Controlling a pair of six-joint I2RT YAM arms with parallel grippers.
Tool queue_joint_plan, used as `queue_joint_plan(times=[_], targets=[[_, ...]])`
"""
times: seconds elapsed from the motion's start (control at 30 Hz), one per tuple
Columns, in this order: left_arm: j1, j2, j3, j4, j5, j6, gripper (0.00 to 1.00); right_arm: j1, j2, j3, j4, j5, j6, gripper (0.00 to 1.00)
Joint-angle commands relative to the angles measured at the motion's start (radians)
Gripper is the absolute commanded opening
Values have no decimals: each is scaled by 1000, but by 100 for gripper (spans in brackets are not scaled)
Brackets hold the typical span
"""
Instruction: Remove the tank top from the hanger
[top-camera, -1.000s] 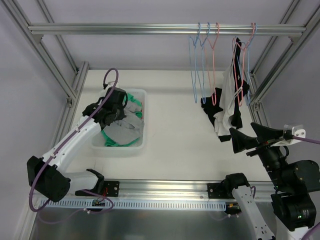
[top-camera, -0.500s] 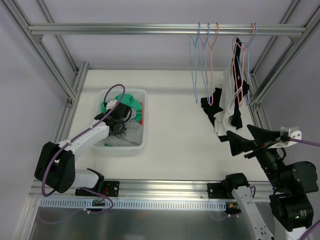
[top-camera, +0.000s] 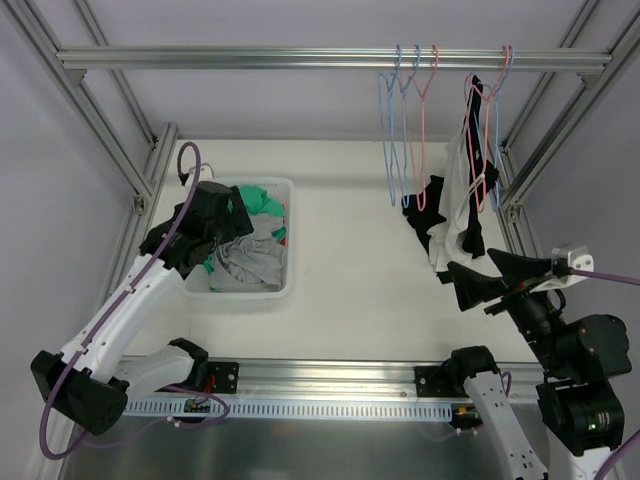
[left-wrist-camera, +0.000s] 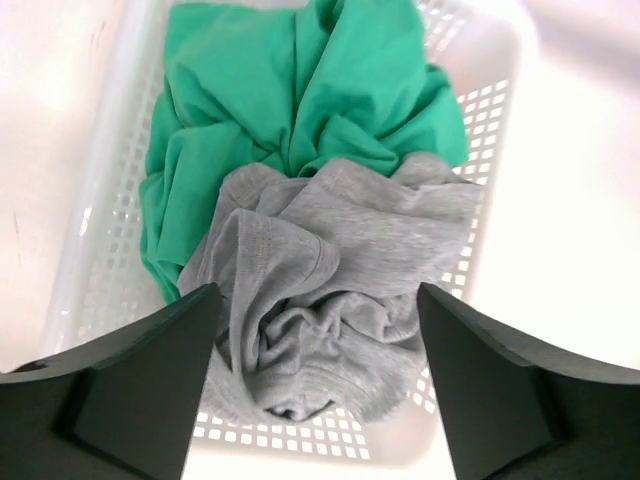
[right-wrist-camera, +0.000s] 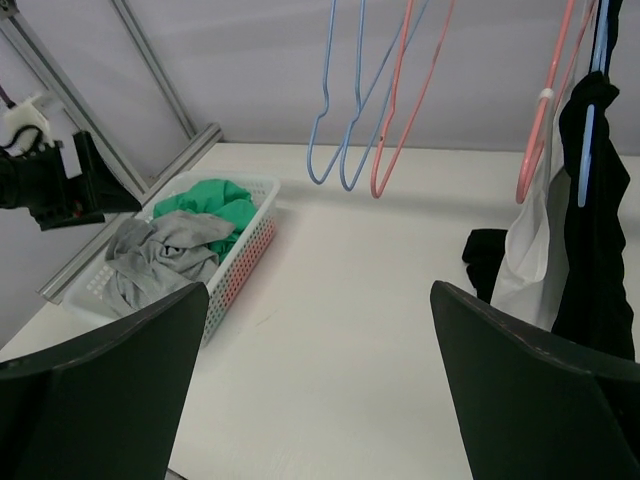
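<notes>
Now my left tool (left-wrist-camera: 315, 300) hangs wide open above the white perforated plastic basket (left-wrist-camera: 492, 120). Its fingers are spread over a crumpled grey cotton garment (left-wrist-camera: 340, 250) that lies against a green one (left-wrist-camera: 300, 90). My right tool (right-wrist-camera: 320, 300) is open too and empty. It faces the black-and-white tank top (right-wrist-camera: 590, 220) draped on pink and blue wire hangers (right-wrist-camera: 532, 148), which reaches down to the white bench (right-wrist-camera: 350, 330).
</notes>
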Motion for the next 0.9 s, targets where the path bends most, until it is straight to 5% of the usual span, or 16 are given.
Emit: queue_joint_plan(times=[0.0, 0.1, 0.4, 0.53, 0.87], targets=[[7, -58, 105, -76, 14, 58, 82, -3, 68, 6, -38, 2, -32, 100], [10, -98, 173, -145, -10, 83, 99, -4, 175, 81, -232, 65, -94, 99], [38, -449, 136, -298, -157, 201, 99, 11, 116, 93, -492, 312, -157, 99], [36, -571, 72, -340, -205, 253, 99, 63, 54, 86, -558, 543, -154, 99], [36, -691, -60, -338, -59, 233, 99, 100, -9, 80, -568, 559, -174, 99]])
